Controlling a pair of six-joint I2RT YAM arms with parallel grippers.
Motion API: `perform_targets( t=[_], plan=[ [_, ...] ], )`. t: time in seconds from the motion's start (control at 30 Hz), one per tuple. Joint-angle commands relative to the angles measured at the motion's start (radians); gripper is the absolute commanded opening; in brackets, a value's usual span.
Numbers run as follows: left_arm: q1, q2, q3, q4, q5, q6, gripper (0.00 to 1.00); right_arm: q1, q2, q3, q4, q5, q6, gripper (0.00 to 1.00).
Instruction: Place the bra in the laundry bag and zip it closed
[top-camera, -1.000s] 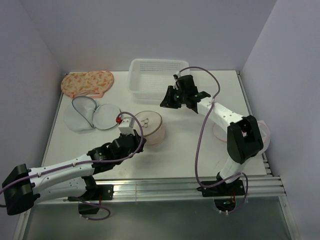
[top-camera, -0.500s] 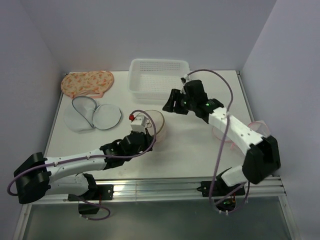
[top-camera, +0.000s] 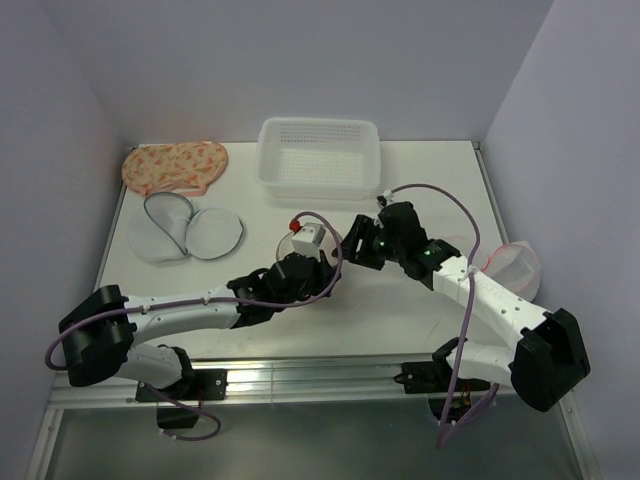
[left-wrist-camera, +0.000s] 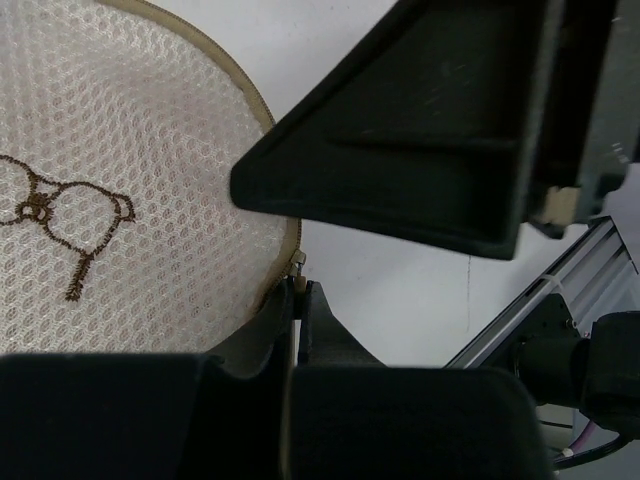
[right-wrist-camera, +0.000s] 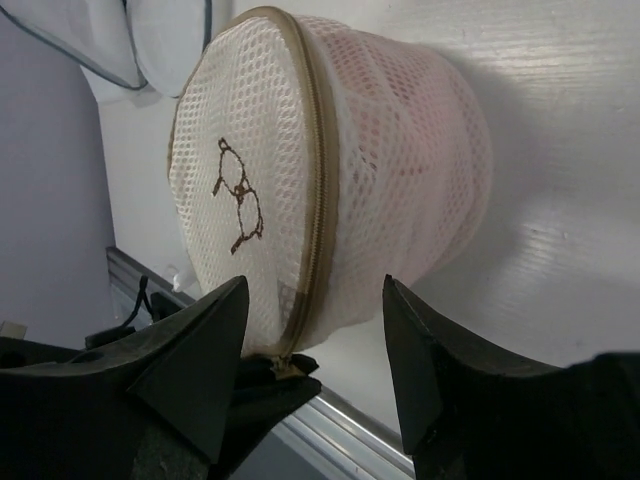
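White table (top-camera: 400, 300), pale lilac walls (top-camera: 300, 60), metal rail (top-camera: 340, 375) nr front edge

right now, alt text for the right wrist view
The laundry bag, round white mesh with a tan zip rim and a line drawing, sits between the right gripper's open fingers. The left gripper pinches its zip pull below.

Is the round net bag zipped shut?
Shut where visible: the laundry bag shows no gap in its zip along the rim. The zip's end, pinched by the left gripper, is hidden.
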Motion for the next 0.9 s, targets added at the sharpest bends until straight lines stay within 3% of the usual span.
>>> perform_targets(
  t=[0.0, 0.07, 0.2, 0.27, 0.47, 0.87],
  plan=[
    [-0.007, 0.014, 0.058, 0.05, 0.027, 0.023, 0.0, 0.022, 0.016, -0.022, 0.127, 0.008, 0.074, 0.63],
    [-0.007, 0.023, 0.061, 0.044, 0.028, 0.023, 0.0, 0.022, 0.031, -0.036, 0.163, 0.008, 0.089, 0.58],
    [-0.007, 0.021, 0.058, 0.027, 0.025, 0.015, 0.0, 0.022, 0.065, -0.037, 0.167, 0.031, 0.088, 0.3],
    [-0.007, -0.002, 0.046, -0.006, 0.005, 0.006, 0.0, 0.012, 0.08, -0.021, 0.156, 0.033, 0.059, 0.21],
    [0.013, -0.13, -0.037, -0.1, -0.044, -0.017, 0.0, -0.084, 0.137, 0.013, 0.165, -0.101, -0.061, 0.18],
    [0.207, -0.366, -0.239, -0.186, -0.009, -0.054, 0.0, -0.217, 0.171, 0.061, 0.133, -0.28, -0.242, 0.17]
  ],
)
